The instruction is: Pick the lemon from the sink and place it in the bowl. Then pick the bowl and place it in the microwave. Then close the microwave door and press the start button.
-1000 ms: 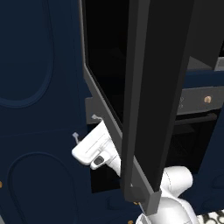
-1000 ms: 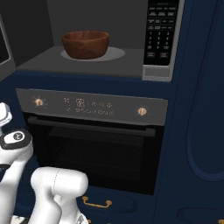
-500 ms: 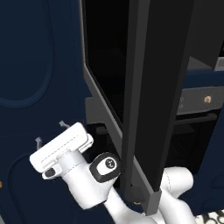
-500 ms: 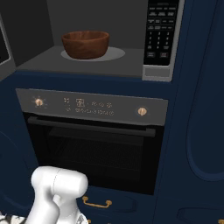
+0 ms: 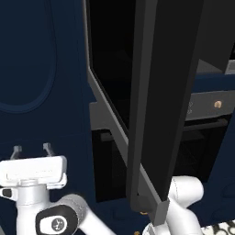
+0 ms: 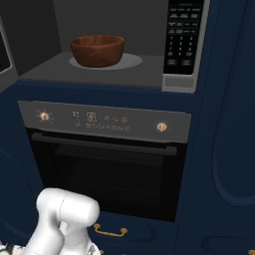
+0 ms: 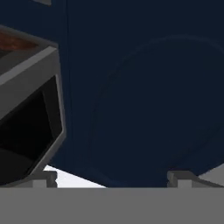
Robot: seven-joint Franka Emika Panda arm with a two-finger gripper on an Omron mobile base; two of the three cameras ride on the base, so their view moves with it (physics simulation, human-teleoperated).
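The reddish-brown wooden bowl (image 6: 97, 50) stands on the pale turntable inside the microwave (image 6: 45, 72), whose keypad (image 6: 182, 40) is to its right. The lemon is hidden from me and the sink is out of view. The microwave door (image 5: 158, 101) stands swung open, a tall black glass slab with a grey edge. My gripper (image 5: 32, 150) is low and left of that door, apart from it, fingers pointing up, open and empty. In the hand view my gripper (image 7: 111, 178) faces a navy cabinet panel, with the grey door edge (image 7: 54, 87) at the left.
Below the microwave is the oven (image 6: 104, 164) with brass knobs (image 6: 161, 127) and a bar handle. Navy cabinet fronts (image 5: 41, 69) fill the left side, and a drawer with a brass pull (image 6: 109, 231) sits under the oven. My white arm joint (image 6: 67, 216) is low in front.
My gripper has swung left, away from the open door's lower edge, and its fingers have turned to point upward. The bowl and door have not moved.
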